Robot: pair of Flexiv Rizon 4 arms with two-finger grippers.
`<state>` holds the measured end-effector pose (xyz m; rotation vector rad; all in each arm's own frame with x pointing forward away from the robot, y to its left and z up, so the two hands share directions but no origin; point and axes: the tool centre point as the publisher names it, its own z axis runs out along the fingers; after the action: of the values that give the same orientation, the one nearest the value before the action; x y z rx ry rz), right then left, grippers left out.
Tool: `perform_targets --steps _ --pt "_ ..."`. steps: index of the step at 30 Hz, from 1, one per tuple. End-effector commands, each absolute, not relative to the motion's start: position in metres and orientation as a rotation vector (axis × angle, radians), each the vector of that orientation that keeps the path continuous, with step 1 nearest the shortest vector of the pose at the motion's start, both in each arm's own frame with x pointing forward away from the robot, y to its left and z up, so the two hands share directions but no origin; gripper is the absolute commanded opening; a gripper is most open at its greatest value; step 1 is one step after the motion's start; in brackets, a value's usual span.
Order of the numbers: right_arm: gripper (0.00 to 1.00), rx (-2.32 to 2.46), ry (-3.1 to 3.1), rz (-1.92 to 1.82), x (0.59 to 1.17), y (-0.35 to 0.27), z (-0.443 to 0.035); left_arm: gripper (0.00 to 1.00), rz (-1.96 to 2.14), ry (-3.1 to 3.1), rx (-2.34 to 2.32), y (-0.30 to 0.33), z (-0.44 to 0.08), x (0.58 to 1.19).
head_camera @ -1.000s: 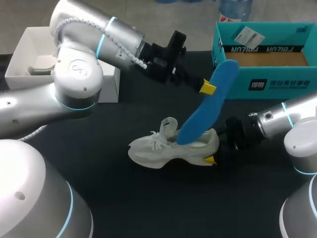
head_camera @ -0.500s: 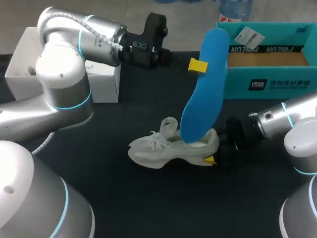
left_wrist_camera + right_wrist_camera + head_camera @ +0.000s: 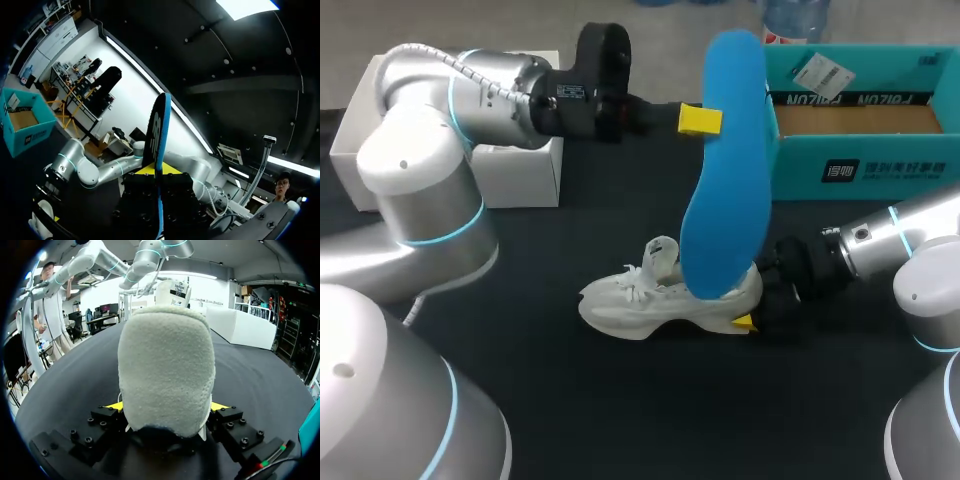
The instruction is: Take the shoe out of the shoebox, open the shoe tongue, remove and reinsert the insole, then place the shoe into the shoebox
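The left jaws clamp the blue insole [image 3: 725,180] near its upper end (the left wrist view shows the insole [image 3: 159,130] edge-on between them) and hold it almost upright. Its lower end hangs in the air, well above the pale shoe [image 3: 650,298]. The right jaws pinch the shoe's heel from both sides. The shoe stands on the black bench [image 3: 620,400]. The teal shoebox [image 3: 860,170] lies open far right, and a white box [image 3: 370,110] far left.

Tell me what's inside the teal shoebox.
In the shoebox only a bare brown floor shows, plus a white tag on its far wall. The insole held up in front hides the corner behind it.
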<state>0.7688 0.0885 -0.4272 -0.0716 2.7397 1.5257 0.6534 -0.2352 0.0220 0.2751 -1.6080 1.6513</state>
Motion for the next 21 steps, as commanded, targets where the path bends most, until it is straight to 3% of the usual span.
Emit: perform_targets --steps 1,21 --pt "0.00 -0.070 2.739 1.523 0.768 0.089 -0.428 0.00 1.682 -1.587 0.299 -0.229 0.029 0.638" --pt "0.00 -0.070 2.739 1.523 0.768 0.089 -0.428 0.00 1.696 -1.514 0.316 -0.217 0.041 0.622"
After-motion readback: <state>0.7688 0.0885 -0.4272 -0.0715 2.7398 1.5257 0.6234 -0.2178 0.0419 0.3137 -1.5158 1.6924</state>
